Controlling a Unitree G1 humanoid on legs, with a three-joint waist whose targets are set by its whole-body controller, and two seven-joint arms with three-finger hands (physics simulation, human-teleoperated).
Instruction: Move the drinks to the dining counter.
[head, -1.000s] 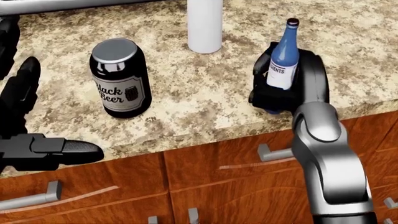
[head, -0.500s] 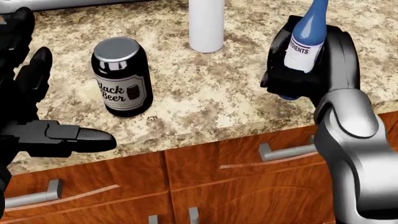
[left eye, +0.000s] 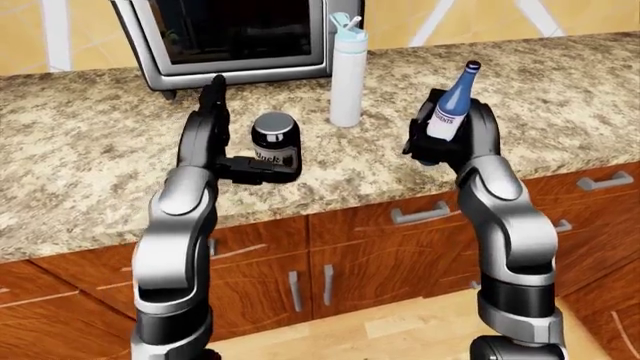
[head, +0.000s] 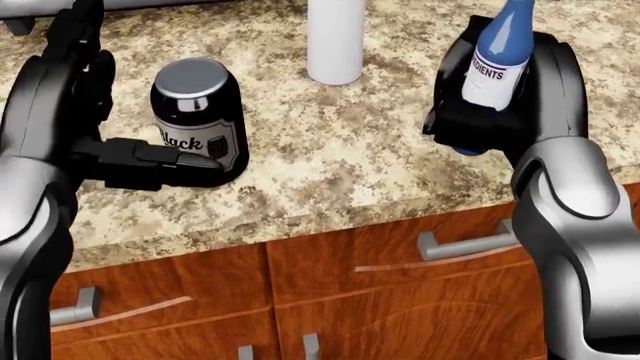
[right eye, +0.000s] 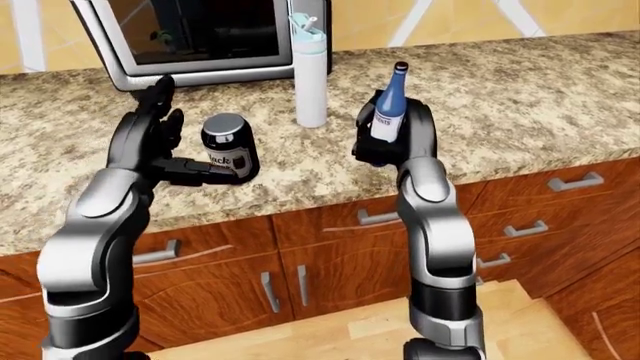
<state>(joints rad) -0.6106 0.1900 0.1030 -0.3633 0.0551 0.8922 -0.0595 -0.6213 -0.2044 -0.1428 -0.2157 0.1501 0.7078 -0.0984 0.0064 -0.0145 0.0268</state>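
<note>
A black beer can (head: 197, 116) stands upright on the speckled granite counter (head: 340, 172). My left hand (head: 135, 105) is open at the can's left side, its fingers (head: 75, 52) pointing up and its thumb lying across the can's lower part. A blue bottle (head: 497, 56) with a white label is upright in my right hand (head: 480, 112), which is shut on it near the counter's edge. The bottle's base shows just under the hand and looks slightly off the counter.
A tall white bottle (left eye: 347, 71) with a blue cap stands between the two drinks, just right of a microwave (left eye: 235, 34) in the left-eye view. Wooden cabinet doors and drawers with metal handles (head: 470, 244) lie under the counter, above a wooden floor (left eye: 400, 330).
My left hand has moved right and up to the can, so its thumb now lies against it. My right hand has lifted the blue bottle a little.
</note>
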